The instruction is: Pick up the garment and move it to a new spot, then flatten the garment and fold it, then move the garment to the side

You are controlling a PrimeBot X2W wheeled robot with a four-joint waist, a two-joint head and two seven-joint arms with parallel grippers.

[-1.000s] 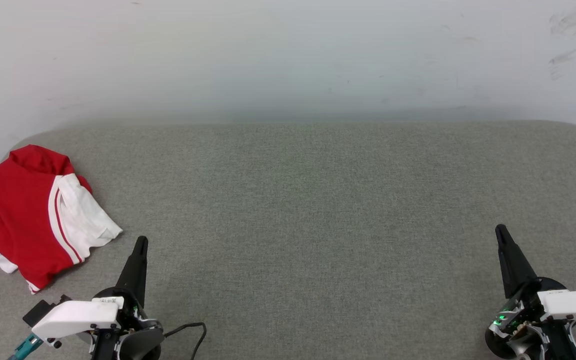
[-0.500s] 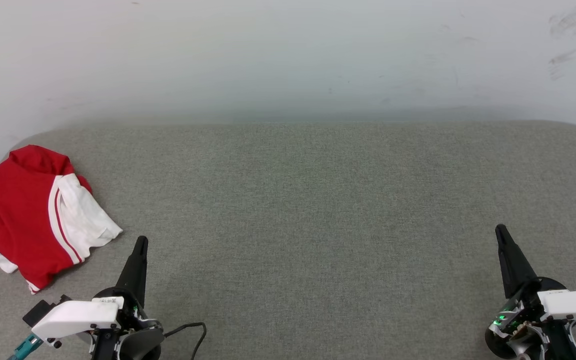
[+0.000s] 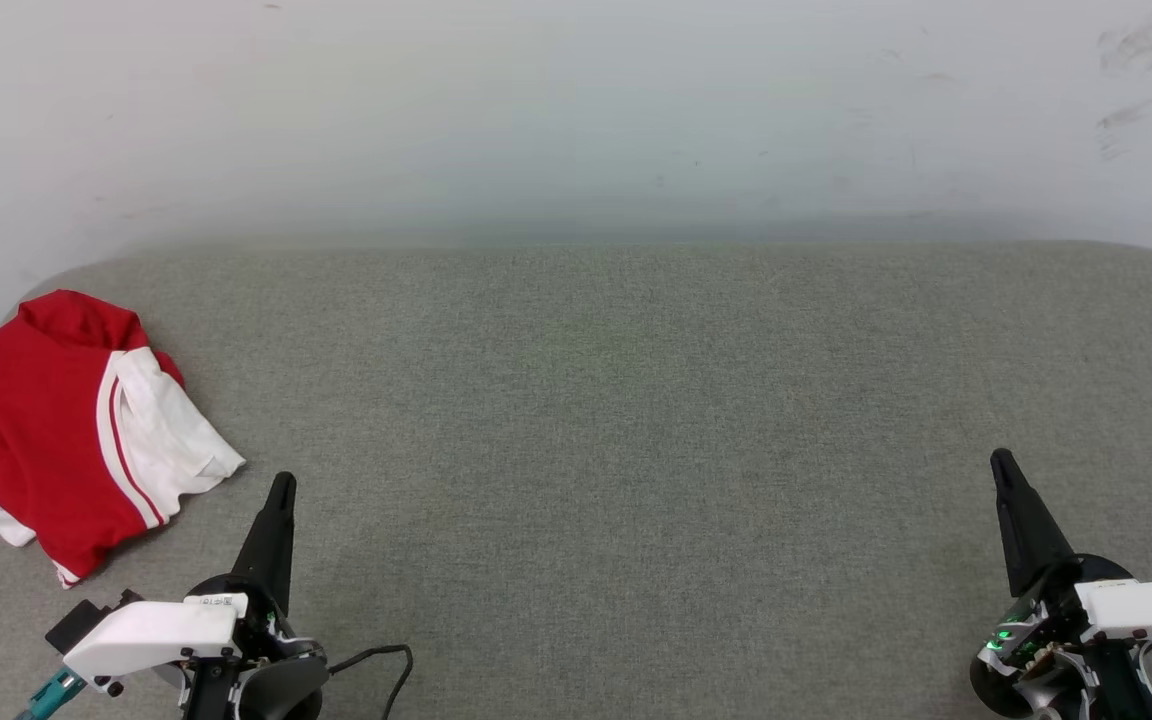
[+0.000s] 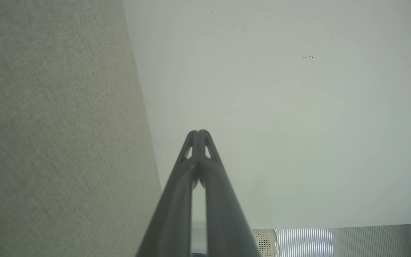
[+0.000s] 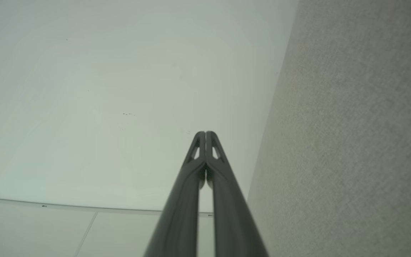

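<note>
Pre-pickup, with left end effector (image 3: 281, 486) and right end effector (image 3: 999, 460) each shut: spread left, reach garment (image 3: 51, 430) at desk (image 3: 576, 450) left edge.

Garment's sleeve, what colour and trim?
White sleeve, red stripe beside the seam, on the red garment; best in head view.

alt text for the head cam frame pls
A red T-shirt with white sleeves lies bunched at the far left of a grey fabric-covered table against a white wall. The left tool and right tool rest shut at the lower corners, holding nothing.
</note>
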